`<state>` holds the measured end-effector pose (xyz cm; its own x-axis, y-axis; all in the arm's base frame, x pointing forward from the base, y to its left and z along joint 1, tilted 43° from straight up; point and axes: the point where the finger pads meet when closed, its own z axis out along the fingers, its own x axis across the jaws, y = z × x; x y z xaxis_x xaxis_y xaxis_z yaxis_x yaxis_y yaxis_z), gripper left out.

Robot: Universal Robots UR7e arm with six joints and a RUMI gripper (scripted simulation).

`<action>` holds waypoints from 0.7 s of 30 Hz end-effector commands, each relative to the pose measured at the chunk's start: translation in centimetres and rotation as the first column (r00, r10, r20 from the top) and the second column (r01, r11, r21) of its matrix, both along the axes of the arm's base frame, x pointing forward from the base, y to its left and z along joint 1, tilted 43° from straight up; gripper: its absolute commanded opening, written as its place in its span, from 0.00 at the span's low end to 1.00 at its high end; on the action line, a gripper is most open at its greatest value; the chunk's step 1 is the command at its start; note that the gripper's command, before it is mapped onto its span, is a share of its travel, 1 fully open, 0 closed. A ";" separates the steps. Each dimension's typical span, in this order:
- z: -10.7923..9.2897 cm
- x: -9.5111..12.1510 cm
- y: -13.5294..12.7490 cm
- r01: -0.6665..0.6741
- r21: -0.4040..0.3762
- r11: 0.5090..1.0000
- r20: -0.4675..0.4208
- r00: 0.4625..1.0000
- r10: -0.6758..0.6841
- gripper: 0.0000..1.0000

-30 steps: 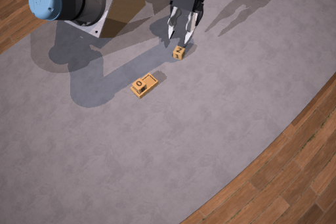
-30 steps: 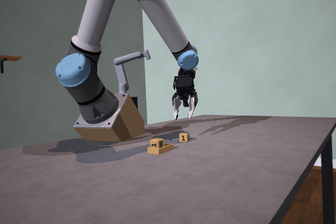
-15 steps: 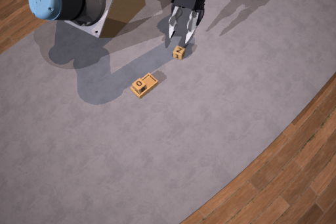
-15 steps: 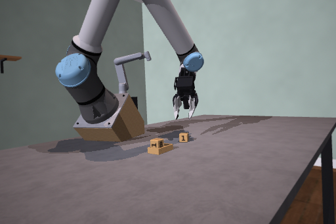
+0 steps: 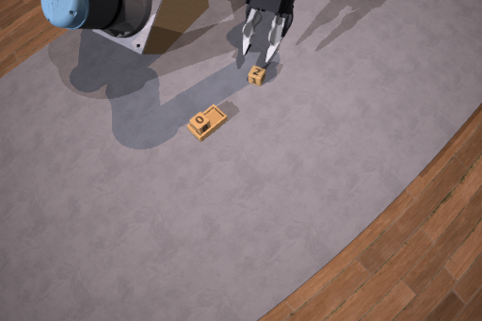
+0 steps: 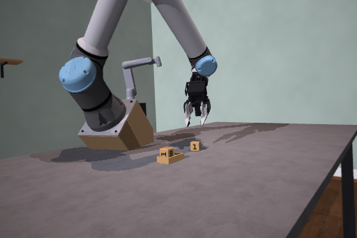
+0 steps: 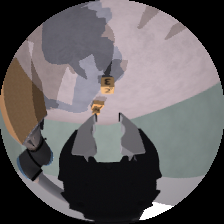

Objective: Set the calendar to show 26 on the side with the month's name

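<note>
A robot arm's pincer hangs above a grey surface, its two pale fingers parted partway with nothing between them. Almost directly beneath lies a loose wooden cube, resting on the surface apart from the tray, a 2 on its top face and a 1 on the side facing the exterior camera. The tray sits nearer and to the left, well clear of the loose cube, with a second cube seated in its left slot showing a 0 on top; the right slot stands open.

The step in hand looks to be the pickup of the loose cube. A clean grasp would call for the pincer to drop straight down with its fingers lined up square to two opposite faces, since the cube sits slightly turned on the surface, and to close on the flat sides rather than the corners. The grip should leave room for the cube to be turned so that the 2 faces the month-name side upright. The seated cube's front digit cannot be read with confidence, so whether it also needs turning is unclear.

The arm's base block stands to the far left, well away from the cubes. Nothing lies between the pincer and the loose cube.
</note>
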<state>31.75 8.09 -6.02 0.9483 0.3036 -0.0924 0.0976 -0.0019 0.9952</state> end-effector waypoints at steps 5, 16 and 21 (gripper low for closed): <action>0.0 0.0 0.0 0.000 0.001 1.000 0.001 1.000 0.000 0.28; -0.4 0.1 -0.4 0.000 0.001 1.000 0.001 1.000 0.000 0.28; -0.9 0.2 -0.8 0.000 0.001 1.000 0.001 1.000 0.000 0.28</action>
